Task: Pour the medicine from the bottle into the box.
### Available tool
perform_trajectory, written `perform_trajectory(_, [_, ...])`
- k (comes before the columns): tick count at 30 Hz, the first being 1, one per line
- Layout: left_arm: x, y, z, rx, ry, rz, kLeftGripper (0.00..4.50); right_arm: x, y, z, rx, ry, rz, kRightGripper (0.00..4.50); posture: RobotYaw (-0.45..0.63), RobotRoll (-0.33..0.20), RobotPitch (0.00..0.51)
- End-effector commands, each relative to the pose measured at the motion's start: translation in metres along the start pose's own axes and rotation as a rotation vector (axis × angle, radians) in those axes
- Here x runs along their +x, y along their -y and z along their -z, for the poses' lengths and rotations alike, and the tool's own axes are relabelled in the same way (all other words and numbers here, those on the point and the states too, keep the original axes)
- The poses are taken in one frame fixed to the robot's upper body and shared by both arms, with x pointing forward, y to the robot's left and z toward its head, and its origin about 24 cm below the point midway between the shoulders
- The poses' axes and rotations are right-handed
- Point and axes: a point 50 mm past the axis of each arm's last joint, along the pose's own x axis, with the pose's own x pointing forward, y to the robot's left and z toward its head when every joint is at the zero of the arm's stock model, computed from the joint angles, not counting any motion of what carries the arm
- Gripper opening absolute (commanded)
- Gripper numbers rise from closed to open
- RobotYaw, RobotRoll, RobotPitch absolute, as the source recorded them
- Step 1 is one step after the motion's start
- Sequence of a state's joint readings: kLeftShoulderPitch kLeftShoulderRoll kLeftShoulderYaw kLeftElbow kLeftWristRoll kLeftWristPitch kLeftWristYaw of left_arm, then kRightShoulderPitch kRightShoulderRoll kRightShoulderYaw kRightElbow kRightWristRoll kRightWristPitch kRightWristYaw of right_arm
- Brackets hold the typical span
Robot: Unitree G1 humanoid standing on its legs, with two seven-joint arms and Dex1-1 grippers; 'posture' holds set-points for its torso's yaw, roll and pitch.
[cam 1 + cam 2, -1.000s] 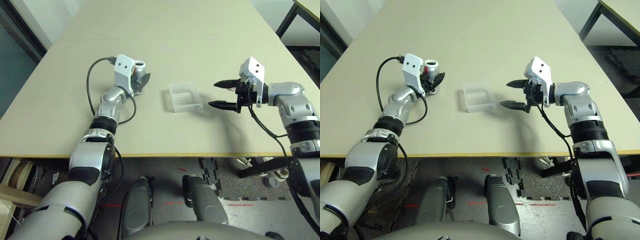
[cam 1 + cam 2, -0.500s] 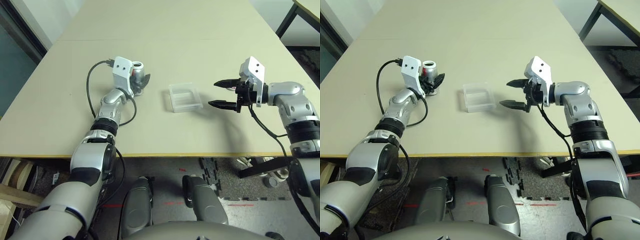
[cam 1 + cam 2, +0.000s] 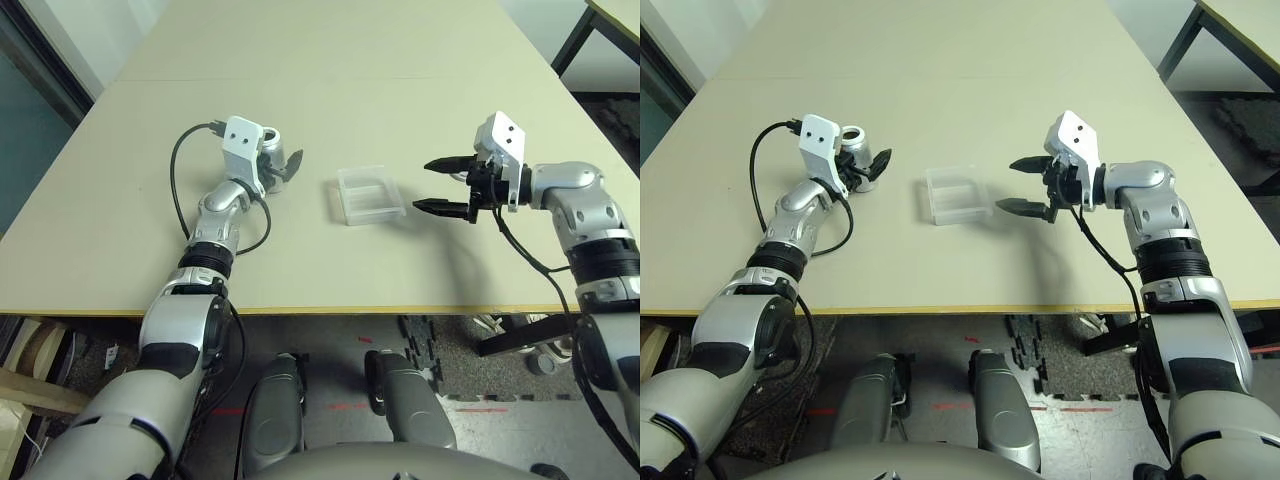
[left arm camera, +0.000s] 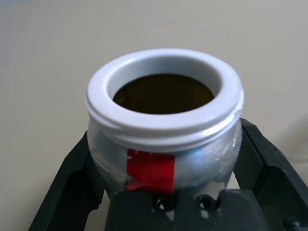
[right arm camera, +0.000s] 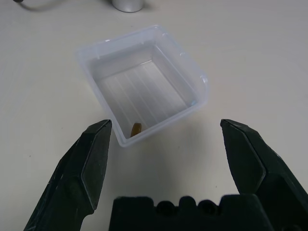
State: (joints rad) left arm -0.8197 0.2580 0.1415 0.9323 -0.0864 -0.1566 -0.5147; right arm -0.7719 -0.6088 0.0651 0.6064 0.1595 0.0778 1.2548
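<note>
One bottle point(image 4: 163, 139), one box point(image 5: 144, 84), one small amber piece point(image 5: 136, 129) inside the box — all on one pale beige table point(image 3: 330, 60); dark floor lies beyond the table's far right corner. Left of the box, the left gripper point(image 3: 862, 166) pinches the bottle between its black fingers point(image 4: 72, 187), mouth open; right of the box, the right gripper point(image 3: 436, 185) hovers near it, fingers point(image 5: 91, 163) spread wide — forearm reaching in toward it.

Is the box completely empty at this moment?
No, the right wrist view shows one small amber piece lying on the ridged bottom of the box, near its closest wall.
</note>
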Motion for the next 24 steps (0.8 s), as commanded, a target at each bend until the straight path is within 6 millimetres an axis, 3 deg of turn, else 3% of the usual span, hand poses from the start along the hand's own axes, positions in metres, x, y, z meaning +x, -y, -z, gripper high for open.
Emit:
perform_trajectory(1, [-0.007,-0.004,-0.003,-0.013,0.008,0.005,4.44,0.002,0.002,0.0,-0.009,-0.009,-0.008,4.5,-0.06,0.0,0.141])
perform_trajectory(24, [-0.085,-0.008,0.012,-0.051,-0.095,0.036,4.44,0.011,0.009,-0.003,-0.025,-0.001,-0.014,4.5,0.0,0.0,0.12])
